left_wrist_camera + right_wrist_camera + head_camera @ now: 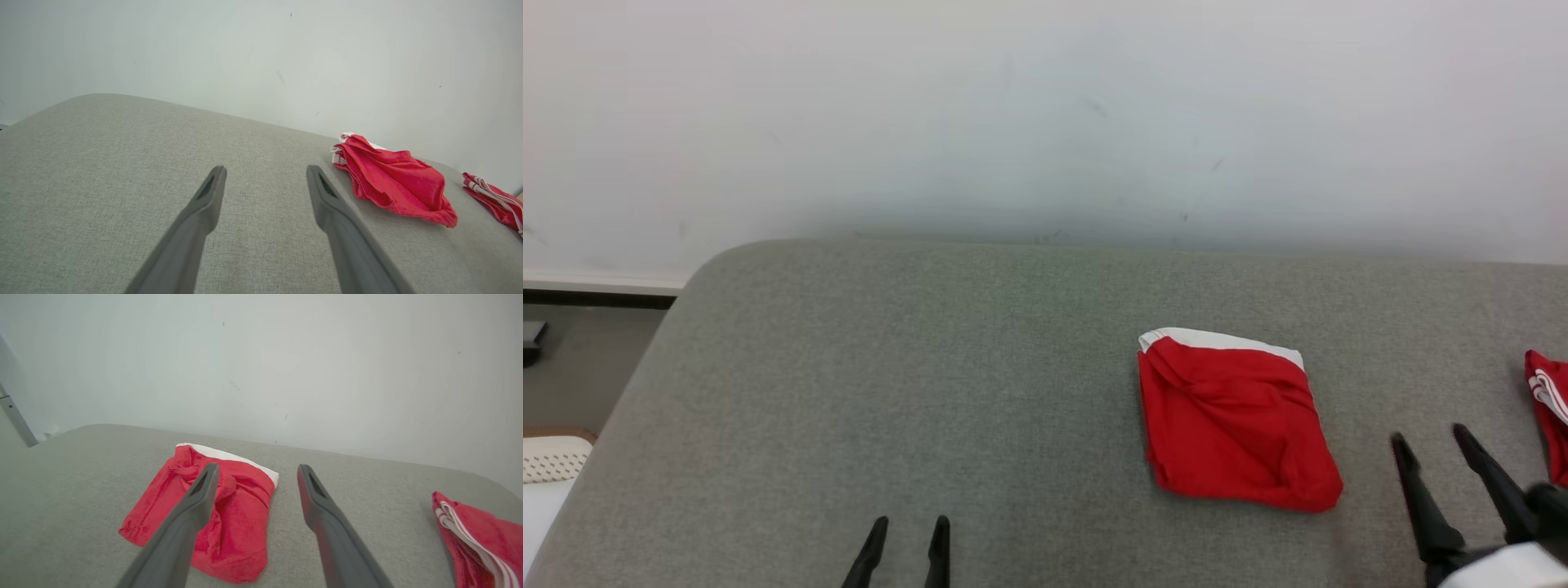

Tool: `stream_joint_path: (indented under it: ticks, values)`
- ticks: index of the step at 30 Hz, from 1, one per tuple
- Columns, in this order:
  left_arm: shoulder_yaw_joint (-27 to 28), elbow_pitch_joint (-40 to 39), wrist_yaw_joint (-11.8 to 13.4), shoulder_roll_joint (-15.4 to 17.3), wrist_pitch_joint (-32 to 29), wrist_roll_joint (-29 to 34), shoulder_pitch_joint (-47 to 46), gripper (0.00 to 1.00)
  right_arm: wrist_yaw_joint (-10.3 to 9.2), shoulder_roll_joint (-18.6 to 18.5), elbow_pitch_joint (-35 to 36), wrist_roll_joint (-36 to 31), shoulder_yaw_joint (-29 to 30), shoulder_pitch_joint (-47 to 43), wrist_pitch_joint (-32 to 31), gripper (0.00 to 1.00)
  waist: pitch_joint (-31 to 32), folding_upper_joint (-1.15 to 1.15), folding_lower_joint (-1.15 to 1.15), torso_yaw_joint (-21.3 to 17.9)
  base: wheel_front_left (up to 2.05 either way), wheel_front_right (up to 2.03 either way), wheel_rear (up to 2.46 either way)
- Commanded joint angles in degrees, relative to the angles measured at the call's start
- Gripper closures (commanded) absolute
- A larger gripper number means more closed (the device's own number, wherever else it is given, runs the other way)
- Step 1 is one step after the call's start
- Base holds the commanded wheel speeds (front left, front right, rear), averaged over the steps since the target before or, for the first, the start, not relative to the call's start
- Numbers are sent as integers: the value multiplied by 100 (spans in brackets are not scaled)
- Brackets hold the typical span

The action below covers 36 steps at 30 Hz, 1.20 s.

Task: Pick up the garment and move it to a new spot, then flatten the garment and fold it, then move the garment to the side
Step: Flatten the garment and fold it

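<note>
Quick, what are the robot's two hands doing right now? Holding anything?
Left gripper: jaws open, holding nothing.
Right gripper: jaws open, holding nothing, not touching the red garment.

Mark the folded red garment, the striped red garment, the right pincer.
folded red garment [1233, 425], head view, middle of its red face.
striped red garment [1555, 441], head view, red cloth below stripes.
right pincer [1429, 435], head view, midway between its fingertips.

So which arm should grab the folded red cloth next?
Right, probably. The right claw is open and sits just beside the folded garment. The left claw is open too, but it is farther off across the cushion.
</note>
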<state>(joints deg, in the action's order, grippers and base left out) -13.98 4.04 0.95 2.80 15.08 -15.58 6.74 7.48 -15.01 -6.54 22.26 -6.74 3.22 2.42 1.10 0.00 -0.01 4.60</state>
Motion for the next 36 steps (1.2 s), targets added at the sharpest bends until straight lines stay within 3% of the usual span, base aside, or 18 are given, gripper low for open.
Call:
stream_joint_path:
  ticks: [1,10,11,13,28,36]
  values:
    - [56,-23,-16,23,8,59,94,0,0,-22,-99,-30,115,-186,172,0,16,0,1,-36,0,0,0]
    - [135,-79,-50,22,8,143,73,0,0,-86,-673,-63,368,-92,592,0,-108,0,1,-12,0,0,0]
    - [124,-82,-69,22,8,161,33,0,0,-105,-730,-20,307,-7,549,26,-160,0,1,15,0,0,0]
    - [105,-90,-89,22,8,179,-64,0,0,-139,-851,86,166,179,450,100,-286,0,1,78,0,0,0]
    - [-127,-39,-36,21,8,-65,-474,0,0,-322,-2628,300,-1264,1761,65,100,-732,0,1,692,0,0,0]
    - [-141,-61,1,22,8,-113,-398,0,0,-292,-2952,507,-2183,2132,66,100,-634,0,1,844,0,0,0]
